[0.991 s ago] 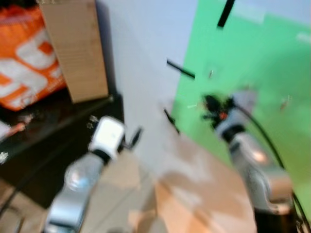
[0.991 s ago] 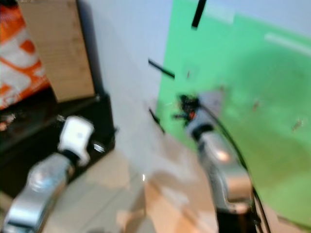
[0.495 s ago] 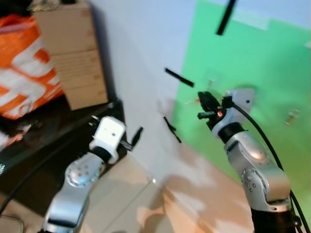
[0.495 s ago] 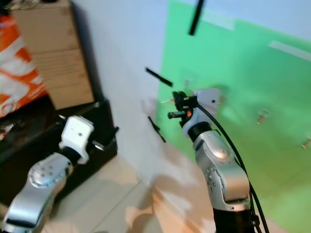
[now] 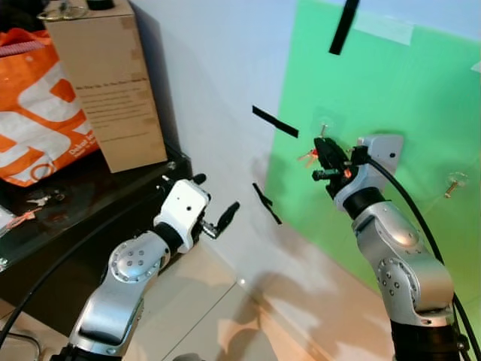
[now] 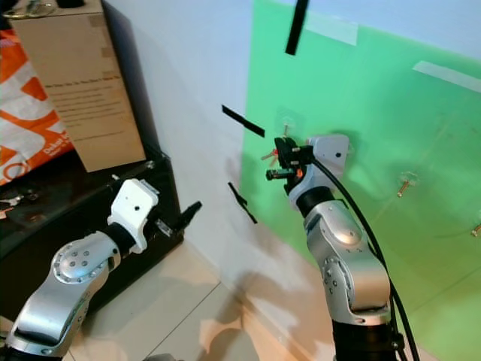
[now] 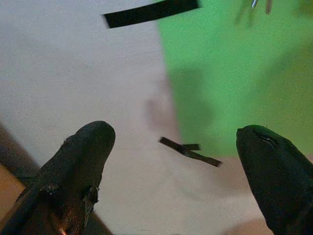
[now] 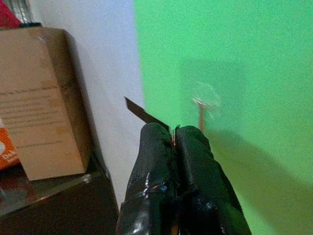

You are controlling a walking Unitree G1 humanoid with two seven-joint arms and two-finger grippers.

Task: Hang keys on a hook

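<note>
Over the last second the blur has gone and the right gripper has edged up closer to the clear hook on the green panel. Its jaws are clenched on the keys, which poke out reddish and small just below the hook. They look light, stiff and a bit slippery, likely to swing, so a pinch near the ring seems safest. The left gripper hangs out in front of the white wall, jaws spread and empty, near the black surface carrying a cardboard box.
</note>
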